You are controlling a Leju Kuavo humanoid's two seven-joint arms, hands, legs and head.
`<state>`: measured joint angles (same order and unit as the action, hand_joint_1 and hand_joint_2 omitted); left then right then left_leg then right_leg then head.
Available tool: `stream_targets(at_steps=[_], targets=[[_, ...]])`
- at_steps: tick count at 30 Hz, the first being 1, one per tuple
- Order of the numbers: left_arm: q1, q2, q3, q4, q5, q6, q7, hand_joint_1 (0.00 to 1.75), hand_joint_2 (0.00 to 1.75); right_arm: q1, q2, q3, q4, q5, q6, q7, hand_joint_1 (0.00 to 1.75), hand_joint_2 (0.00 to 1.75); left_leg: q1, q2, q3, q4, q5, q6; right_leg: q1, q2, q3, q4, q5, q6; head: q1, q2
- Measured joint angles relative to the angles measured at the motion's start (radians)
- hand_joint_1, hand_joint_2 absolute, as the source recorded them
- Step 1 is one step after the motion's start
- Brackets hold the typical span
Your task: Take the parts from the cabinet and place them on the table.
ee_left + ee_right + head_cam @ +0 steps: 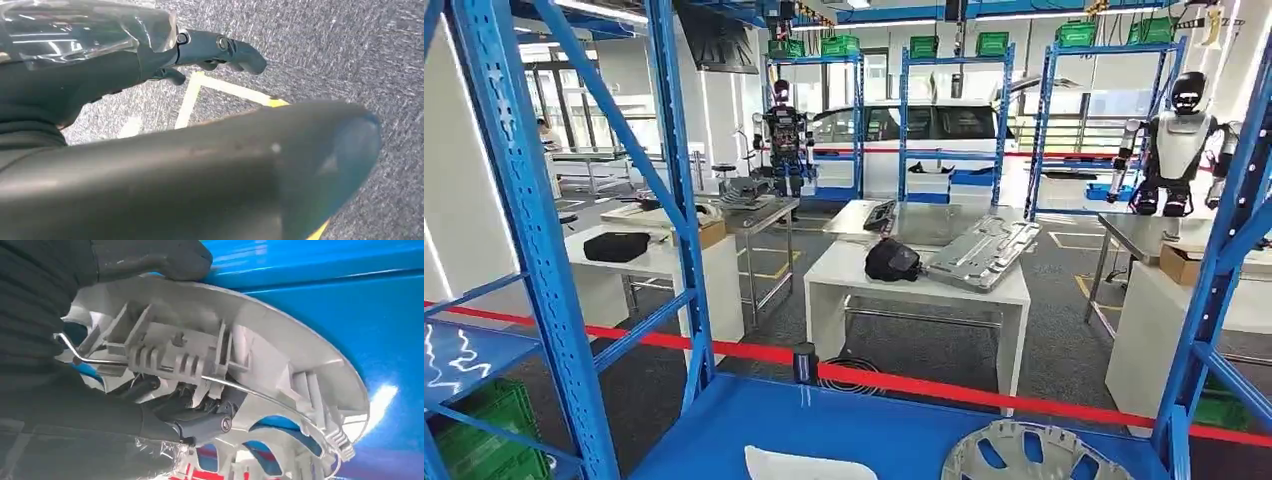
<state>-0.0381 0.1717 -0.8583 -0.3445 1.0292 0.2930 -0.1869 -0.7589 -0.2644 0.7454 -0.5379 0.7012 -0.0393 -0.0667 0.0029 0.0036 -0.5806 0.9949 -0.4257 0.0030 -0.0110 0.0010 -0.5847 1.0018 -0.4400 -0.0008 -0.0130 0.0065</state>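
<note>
Head view: a silver wheel cover (1024,455) lies on the blue cabinet shelf (844,425), at its near right corner, beside a white part (799,465); beyond a red barrier tape (984,392) stands a white table (914,280) bearing a metal panel (984,252) and a dark part (892,260). Right wrist view: the right hand (125,390) grips the wheel cover (260,355) at its rim, thumb pressed on the outer face and fingers (200,425) curled against the ribbed underside and wire ring. Left wrist view: the left hand (150,115) hangs above grey carpet (350,50) with yellow floor lines, its fingers (220,50) loosely curled and holding nothing.
</note>
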Motion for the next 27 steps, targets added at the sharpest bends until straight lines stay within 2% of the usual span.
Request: stream_targets(at_steps=[1,2,3,5,6,7,8,9,11,12,14,16,17,18,19,20,21,22,23,24,26,27], targets=[[0.0,0.001,0.0,0.0,0.0,-0.002,0.0,0.0,0.0,-0.003,0.001,0.0,0.0,0.0,0.0,-0.001,1.75,1.75,0.001,0.0,-0.001,0.002,-0.003,-0.005,-0.009,0.0,0.003,-0.005,0.005,-0.008,0.001,0.0],[0.001,0.002,0.0,0.0,0.0,-0.006,0.002,0.0,0.0,-0.006,0.003,0.0,0.0,0.0,0.001,-0.002,1.75,1.75,0.003,-0.001,-0.014,0.019,-0.015,-0.011,-0.013,0.0,0.004,-0.006,0.007,-0.011,0.001,0.0],[-0.001,0.002,0.0,0.0,0.0,-0.007,0.003,0.0,0.0,-0.005,0.004,0.0,0.001,0.0,0.002,-0.002,1.75,1.75,0.004,-0.001,-0.034,0.066,-0.048,-0.016,-0.014,-0.001,0.004,-0.006,0.007,-0.016,-0.003,0.0],[-0.001,0.005,0.0,0.0,0.0,-0.007,0.006,0.0,0.0,-0.006,0.007,0.0,0.002,-0.001,0.003,-0.003,1.75,1.75,0.01,-0.001,-0.115,0.237,-0.13,-0.026,-0.013,-0.001,-0.002,-0.006,0.009,-0.019,-0.004,0.0],[0.001,0.005,0.0,0.0,0.0,-0.007,0.007,0.0,0.0,-0.006,0.007,0.0,0.004,-0.002,0.003,-0.005,1.75,1.75,0.011,-0.001,-0.147,0.305,-0.153,-0.029,-0.012,-0.001,-0.004,-0.006,0.01,-0.019,-0.004,0.0],[0.002,0.005,0.0,0.0,0.0,-0.007,0.007,0.0,0.0,-0.006,0.008,0.0,0.006,-0.002,0.003,-0.006,1.75,1.75,0.011,-0.001,-0.156,0.326,-0.151,-0.029,-0.012,-0.001,-0.005,-0.005,0.011,-0.021,-0.005,0.0],[0.002,0.005,0.0,0.0,0.0,-0.007,0.007,0.0,0.0,-0.006,0.008,0.0,0.007,-0.003,0.003,-0.008,1.75,1.75,0.012,-0.001,-0.14,0.297,-0.128,-0.028,-0.012,-0.001,-0.004,-0.005,0.012,-0.02,-0.004,0.0],[0.002,0.006,0.0,0.0,0.0,-0.007,0.007,0.0,0.0,-0.007,0.008,0.0,0.008,-0.003,0.003,-0.008,1.75,1.75,0.012,-0.001,-0.101,0.226,-0.089,-0.027,-0.013,-0.001,-0.003,-0.005,0.012,-0.02,-0.005,0.0],[0.001,0.008,0.0,0.0,0.0,-0.008,0.007,0.0,0.0,-0.01,0.01,0.0,0.008,-0.005,0.0,-0.01,1.75,1.75,0.012,-0.002,-0.005,0.048,-0.014,-0.019,-0.012,0.0,-0.001,-0.005,0.013,-0.017,-0.004,0.0],[0.0,0.009,0.0,0.0,0.0,-0.008,0.007,0.0,0.0,-0.011,0.012,0.0,0.008,-0.008,-0.003,-0.012,1.75,1.75,0.007,-0.005,0.015,0.008,-0.028,-0.014,-0.007,0.0,-0.004,-0.004,0.014,-0.012,-0.004,0.0],[0.002,0.008,0.0,0.0,0.0,-0.009,0.007,0.0,0.0,-0.011,0.011,-0.002,0.008,-0.013,-0.011,-0.018,1.75,1.75,0.0,-0.004,0.008,0.007,-0.026,-0.004,-0.006,0.001,-0.011,-0.005,0.018,0.001,-0.002,0.0],[0.003,0.009,0.0,0.0,0.0,-0.01,0.007,0.0,0.0,-0.009,0.011,-0.003,0.008,-0.018,-0.02,-0.026,1.75,1.75,-0.003,-0.004,0.009,0.001,-0.021,0.011,-0.009,0.001,-0.009,-0.012,0.023,0.015,-0.003,0.0],[0.002,0.01,0.0,0.0,0.0,-0.01,0.007,0.0,0.0,-0.007,0.011,-0.005,0.005,-0.021,-0.023,-0.029,1.75,1.75,0.008,-0.001,0.022,-0.015,-0.009,0.023,-0.009,0.0,-0.02,0.0,0.016,0.017,-0.002,0.0],[0.001,0.008,0.0,-0.001,0.0,-0.01,0.007,0.0,0.0,-0.006,0.008,-0.008,0.003,-0.027,-0.027,-0.035,1.75,1.75,0.005,0.0,0.023,-0.019,-0.005,0.03,-0.006,0.001,-0.038,0.034,-0.006,0.013,0.0,0.0],[0.0,0.008,0.0,-0.001,0.0,-0.01,0.007,0.0,0.0,-0.005,0.01,-0.008,-0.003,-0.031,-0.031,-0.04,1.75,1.75,0.005,0.001,0.02,-0.019,-0.004,0.033,-0.007,0.001,-0.072,0.103,-0.039,0.006,0.0,0.0],[0.0,0.008,-0.001,-0.001,0.0,-0.012,0.007,0.0,0.0,0.001,0.009,-0.008,-0.009,-0.036,-0.037,-0.047,1.75,1.75,0.003,0.001,0.019,-0.019,-0.004,0.033,-0.007,0.001,-0.116,0.196,-0.073,0.002,0.002,0.0],[0.001,0.008,-0.002,-0.001,0.0,-0.013,0.007,0.0,0.0,0.01,0.009,-0.008,-0.019,-0.041,-0.045,-0.053,1.75,1.75,0.003,0.0,0.018,-0.019,-0.005,0.033,-0.007,0.001,-0.154,0.276,-0.097,0.002,0.002,0.0],[0.001,0.007,-0.003,-0.001,0.0,-0.016,0.008,0.0,0.0,0.02,0.008,-0.01,-0.029,-0.047,-0.056,-0.062,1.75,1.75,0.003,-0.001,0.017,-0.018,-0.005,0.033,-0.007,0.0,-0.176,0.319,-0.105,0.007,0.003,0.0],[0.002,0.006,-0.004,-0.001,0.0,-0.019,0.008,0.0,0.0,0.028,0.006,-0.012,-0.043,-0.052,-0.066,-0.066,1.75,1.75,0.003,-0.003,0.018,-0.018,-0.005,0.033,-0.008,0.0,-0.176,0.31,-0.094,0.013,0.003,0.0],[0.002,0.006,-0.006,-0.001,0.0,-0.021,0.008,0.0,0.0,0.033,0.006,-0.017,-0.063,-0.057,-0.072,-0.067,1.75,1.75,0.003,-0.003,0.018,-0.017,-0.006,0.032,-0.011,0.0,-0.15,0.256,-0.067,0.023,0.004,0.0],[0.001,0.003,-0.012,-0.003,0.0,-0.021,0.009,0.0,0.0,0.034,0.005,-0.024,-0.104,-0.072,-0.081,-0.071,1.75,1.75,0.004,-0.003,0.018,-0.009,-0.012,0.023,-0.016,-0.003,-0.061,0.069,0.004,0.04,0.004,0.0],[0.0,0.005,-0.013,-0.003,0.0,-0.021,0.009,0.0,0.0,0.038,0.005,-0.029,-0.13,-0.085,-0.09,-0.075,1.75,1.75,-0.002,-0.002,0.011,0.0,-0.019,0.014,-0.017,-0.006,-0.031,0.003,0.013,0.036,0.006,0.0]])
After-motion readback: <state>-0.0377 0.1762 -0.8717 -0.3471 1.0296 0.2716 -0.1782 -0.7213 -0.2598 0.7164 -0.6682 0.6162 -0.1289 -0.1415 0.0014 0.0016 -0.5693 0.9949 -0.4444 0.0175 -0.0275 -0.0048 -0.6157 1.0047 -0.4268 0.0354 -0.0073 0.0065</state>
